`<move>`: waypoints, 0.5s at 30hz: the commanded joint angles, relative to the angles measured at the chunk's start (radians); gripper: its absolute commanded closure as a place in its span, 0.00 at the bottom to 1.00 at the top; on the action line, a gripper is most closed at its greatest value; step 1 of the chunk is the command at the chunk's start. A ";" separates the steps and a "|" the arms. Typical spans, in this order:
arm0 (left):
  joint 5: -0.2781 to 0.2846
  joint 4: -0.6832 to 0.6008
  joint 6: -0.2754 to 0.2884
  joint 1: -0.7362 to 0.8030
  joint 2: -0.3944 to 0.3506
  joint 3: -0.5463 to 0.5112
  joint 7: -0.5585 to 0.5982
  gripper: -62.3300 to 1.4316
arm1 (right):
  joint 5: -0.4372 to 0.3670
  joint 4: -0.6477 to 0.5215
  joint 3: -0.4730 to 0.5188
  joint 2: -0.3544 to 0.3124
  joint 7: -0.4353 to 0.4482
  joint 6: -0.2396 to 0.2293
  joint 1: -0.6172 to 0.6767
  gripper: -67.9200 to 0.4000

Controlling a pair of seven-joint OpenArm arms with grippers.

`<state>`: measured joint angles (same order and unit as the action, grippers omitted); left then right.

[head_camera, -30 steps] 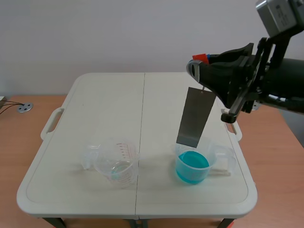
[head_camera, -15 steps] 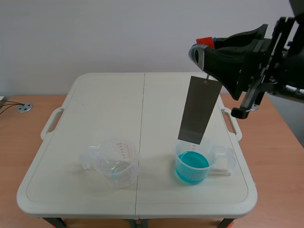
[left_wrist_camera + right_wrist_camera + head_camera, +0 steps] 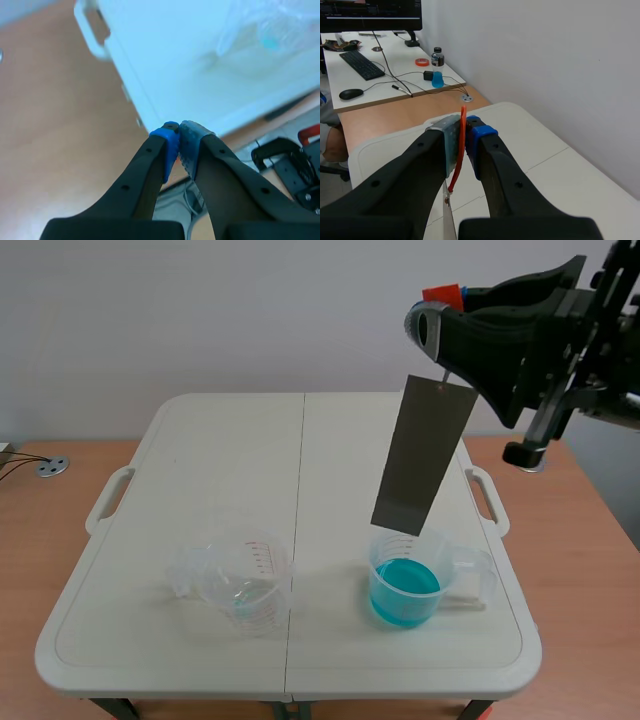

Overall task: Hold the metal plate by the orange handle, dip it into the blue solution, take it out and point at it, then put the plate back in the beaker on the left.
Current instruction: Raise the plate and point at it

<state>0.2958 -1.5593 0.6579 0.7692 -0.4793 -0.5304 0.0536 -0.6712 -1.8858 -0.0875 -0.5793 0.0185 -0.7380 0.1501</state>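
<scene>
A long grey metal plate (image 3: 422, 454) hangs tilted in the air above the beaker of blue solution (image 3: 404, 590), its lower edge just over the rim. My right gripper (image 3: 445, 298) is shut on the plate's thin orange handle (image 3: 460, 150), which runs between the pads in the right wrist view. An empty clear beaker (image 3: 246, 580) with red markings stands on the white table (image 3: 200, 455) at the front left. My left gripper (image 3: 177, 142) is shut on nothing, off the table's side over the wooden tabletop beneath it; the scene view does not show it.
The table has carry handles on its left (image 3: 108, 498) and right (image 3: 487, 498) edges. Behind the right gripper a desk (image 3: 380, 70) holds a keyboard, mouse, a bottle and cables. A wall stands close behind the table.
My right gripper has risen and drawn slightly right, lifting the plate higher out of the blue beaker. Both beakers stayed in place.
</scene>
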 commanded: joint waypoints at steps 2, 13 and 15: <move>0.008 -0.013 0.027 -0.042 -0.001 0.005 0.010 0.95 | -0.018 -0.016 0.011 -0.013 0.016 -0.008 -0.011 0.98; -0.069 -0.013 0.038 -0.287 -0.001 0.192 0.002 0.95 | -0.018 -0.016 0.011 -0.013 0.010 -0.008 -0.011 0.98; -0.082 -0.013 0.038 -0.333 0.000 0.244 0.002 0.95 | -0.018 -0.016 0.011 -0.013 0.010 -0.008 -0.011 0.98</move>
<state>0.2050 -1.5604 0.6941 0.4492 -0.4793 -0.2859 0.0414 -0.6708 -1.8858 -0.0826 -0.5793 0.0139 -0.7380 0.1501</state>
